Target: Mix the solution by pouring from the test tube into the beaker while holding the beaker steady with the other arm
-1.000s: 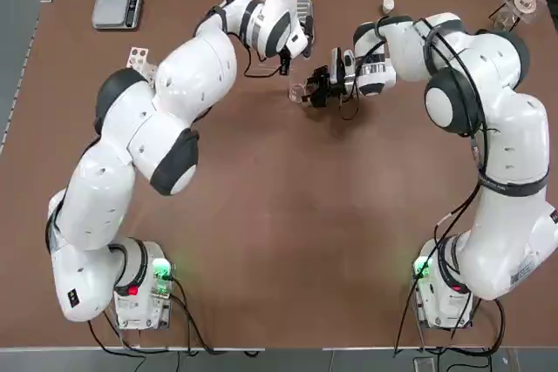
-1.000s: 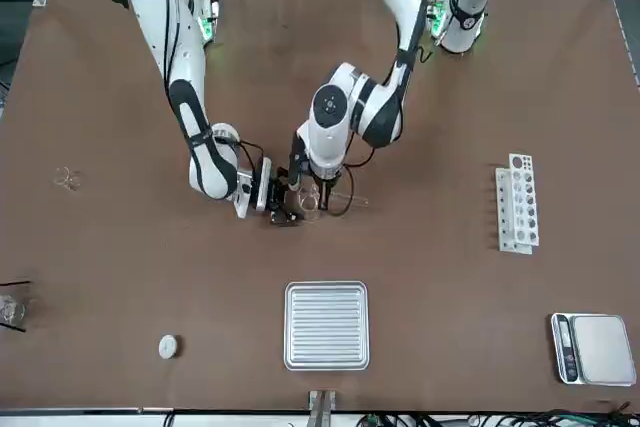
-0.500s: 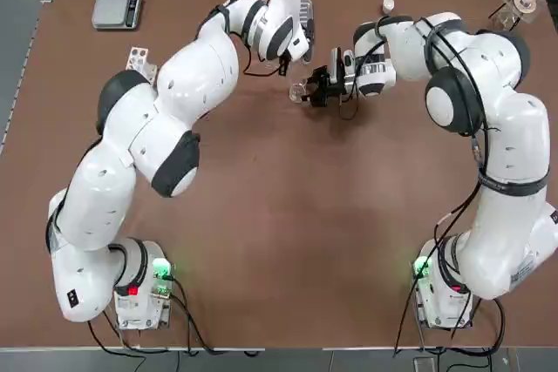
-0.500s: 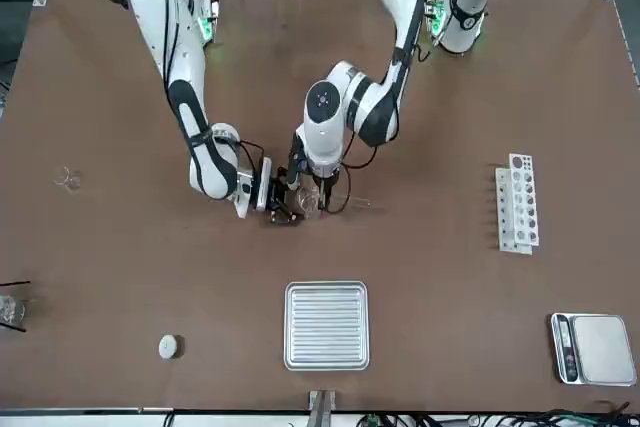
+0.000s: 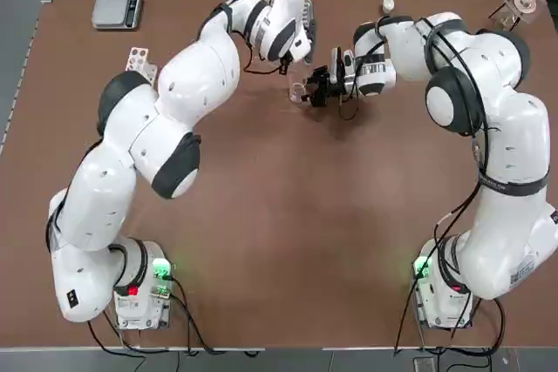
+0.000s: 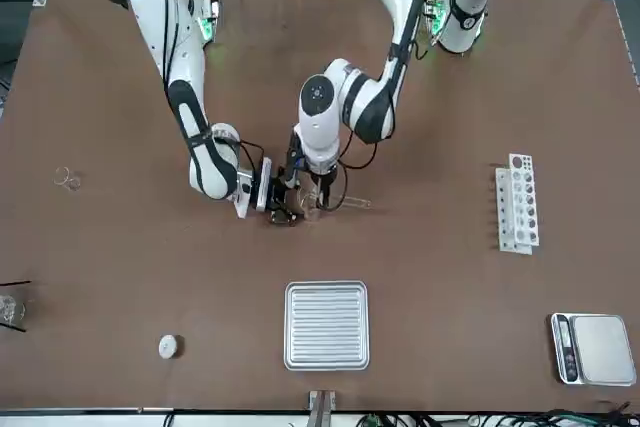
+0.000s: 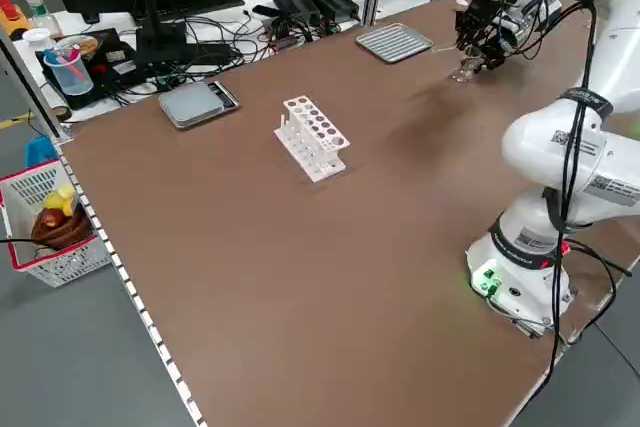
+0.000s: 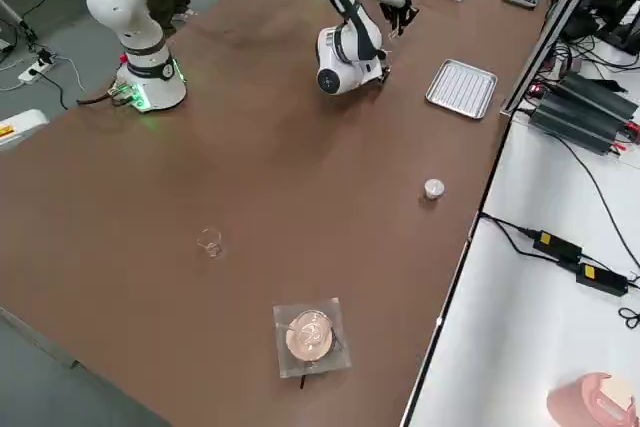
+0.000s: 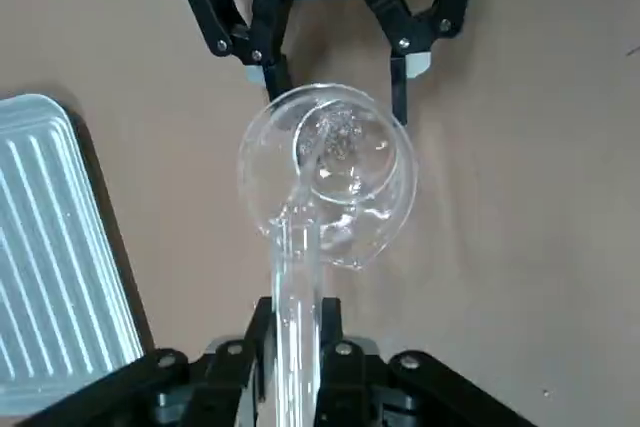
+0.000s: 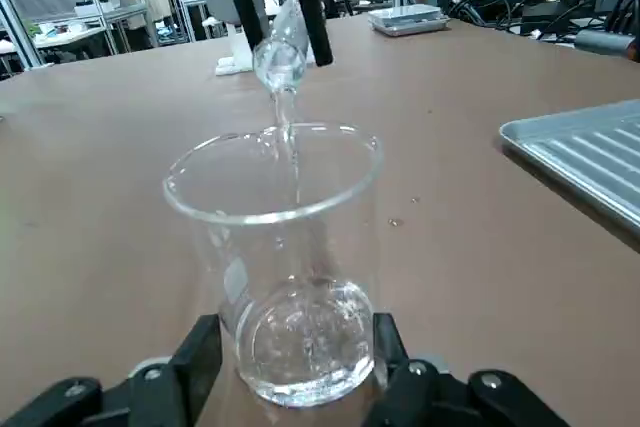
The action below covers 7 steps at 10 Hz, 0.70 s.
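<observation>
**Test tube tipped over the beaker, liquid running in**

The test tube [image 9: 297, 277] is tilted with its mouth over the rim of the beaker [image 10: 285, 267], a thin stream falling into the clear liquid at the bottom. The left end effector [image 9: 290, 332] is clamped on the tube from above. The beaker stands upright on the brown tabletop [image 5: 288, 215], gripped low on its sides by the right end effector [image 10: 290, 367] (fingers on either side). A ribbed metal tray [image 6: 326, 325] lies nearby

Clear beaker [image 10: 275, 267], ribbed silver tray [image 6: 326, 325], brown table [image 6: 450, 327]
</observation>
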Tool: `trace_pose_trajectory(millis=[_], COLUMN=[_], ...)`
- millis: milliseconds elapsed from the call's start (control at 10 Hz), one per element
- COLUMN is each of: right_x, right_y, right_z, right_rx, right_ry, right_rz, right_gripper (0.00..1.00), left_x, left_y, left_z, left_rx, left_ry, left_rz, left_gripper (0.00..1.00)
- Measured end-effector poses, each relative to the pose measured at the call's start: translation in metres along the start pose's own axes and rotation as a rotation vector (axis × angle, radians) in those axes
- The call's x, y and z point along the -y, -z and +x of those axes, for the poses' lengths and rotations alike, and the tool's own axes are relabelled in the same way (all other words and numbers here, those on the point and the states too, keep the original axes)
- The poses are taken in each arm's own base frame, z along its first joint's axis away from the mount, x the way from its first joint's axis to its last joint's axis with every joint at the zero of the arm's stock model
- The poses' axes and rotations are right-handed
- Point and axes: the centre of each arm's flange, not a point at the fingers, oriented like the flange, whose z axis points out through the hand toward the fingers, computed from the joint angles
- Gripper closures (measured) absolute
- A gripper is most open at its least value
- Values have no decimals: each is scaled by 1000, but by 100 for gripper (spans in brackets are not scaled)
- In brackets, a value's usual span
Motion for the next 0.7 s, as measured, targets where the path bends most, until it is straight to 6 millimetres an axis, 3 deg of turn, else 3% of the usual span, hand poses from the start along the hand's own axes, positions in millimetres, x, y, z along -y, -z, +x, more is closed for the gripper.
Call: trace_pose_trajectory(millis=[700], right_x=[0], right_y=[0], right_z=[0], right_rx=[-1], right_ry=[-1], right_rz=[0], right_gripper=[31], left_x=[-1], left_y=[-3], left_z=[8], left_rx=[37], left_ry=[-30], left_rz=[24], left_gripper=[79])
